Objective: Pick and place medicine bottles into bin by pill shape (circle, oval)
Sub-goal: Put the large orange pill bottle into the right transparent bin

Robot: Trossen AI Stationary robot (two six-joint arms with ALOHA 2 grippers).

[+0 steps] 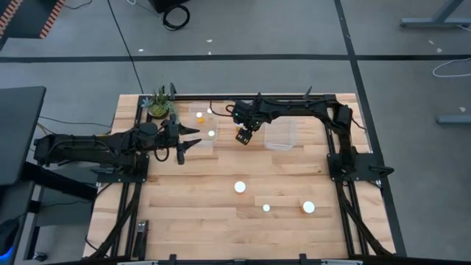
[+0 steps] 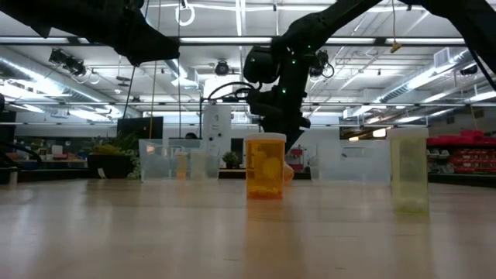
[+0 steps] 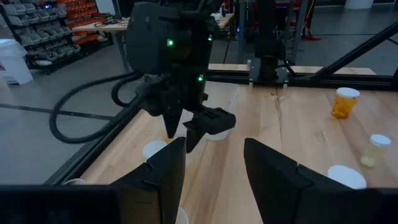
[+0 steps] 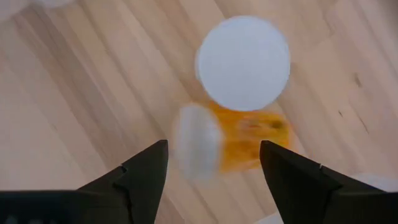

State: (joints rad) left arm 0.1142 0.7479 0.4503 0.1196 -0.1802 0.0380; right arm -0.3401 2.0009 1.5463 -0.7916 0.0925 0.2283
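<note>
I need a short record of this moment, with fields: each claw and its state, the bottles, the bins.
left claw: open, empty, by the left bin
right claw: open, above a toppled bottle beside an upright one
bottles on open table: three, upright
right bin: empty
plant: table's far left corner

Under me lies a pale wooden bench [image 1: 221, 221] of long planks, framed by dark rails. A small green potted plant [image 1: 160, 105] stands at its far left corner. A grey floor [image 1: 73, 37] spreads around the bench, crossed by dark lines, with a black cable [image 1: 176, 15] coiled on it. To my left sits a dark panel [image 1: 18, 132]. Across the bench I see a big hall with ceiling lights [image 2: 434, 77] and red shelves [image 2: 465, 159] at the side.
</note>
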